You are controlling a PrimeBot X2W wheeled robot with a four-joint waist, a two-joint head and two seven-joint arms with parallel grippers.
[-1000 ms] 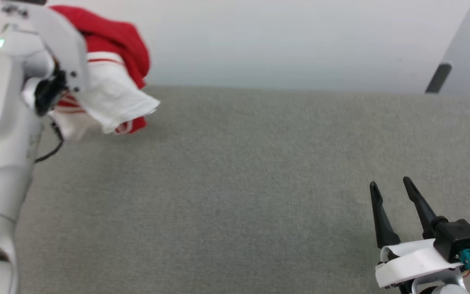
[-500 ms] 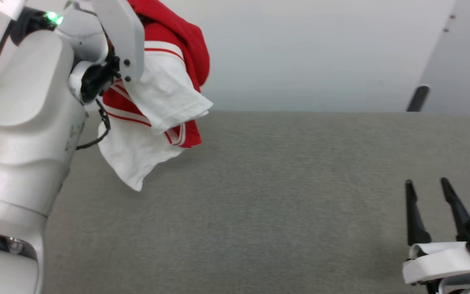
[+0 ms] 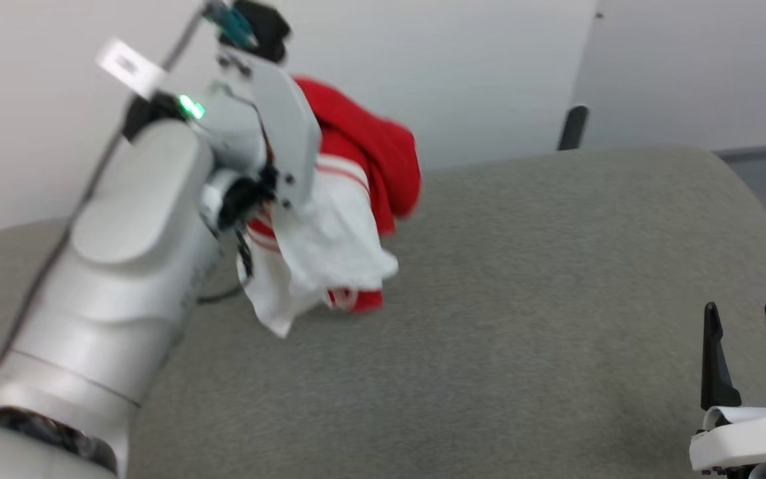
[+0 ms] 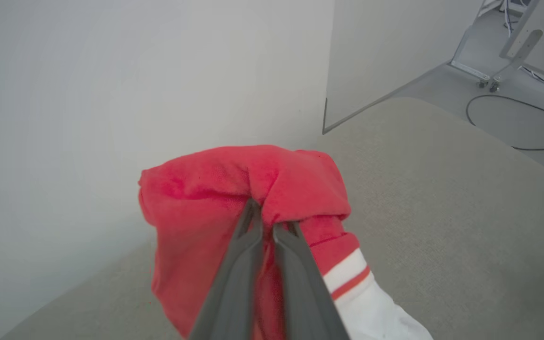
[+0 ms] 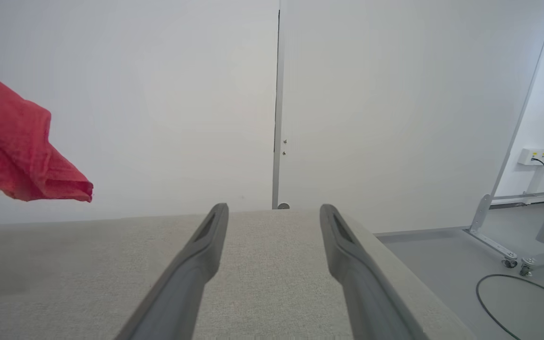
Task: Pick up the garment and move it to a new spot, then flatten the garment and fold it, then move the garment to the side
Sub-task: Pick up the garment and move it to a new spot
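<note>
**Red garment gripped by the left fingers**

Head view: the garment (image 3: 356, 199) hangs at upper left over the grey surface (image 3: 522, 299). The right fingers (image 3: 713, 359) stand apart and empty at lower right.
Left wrist view: the left fingers (image 4: 252, 231) are pinched on its red fold.
Right wrist view: white wall; a floor cable (image 5: 513, 276) at lower right.

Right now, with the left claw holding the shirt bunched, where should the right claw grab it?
Probably the white sleeve hanging lowest on the garment, near its loose hem. Come from the robot's right, where the open right claw sits: that flap hangs loose over the grey surface, clear of where the left claw pinches red fabric.
</note>
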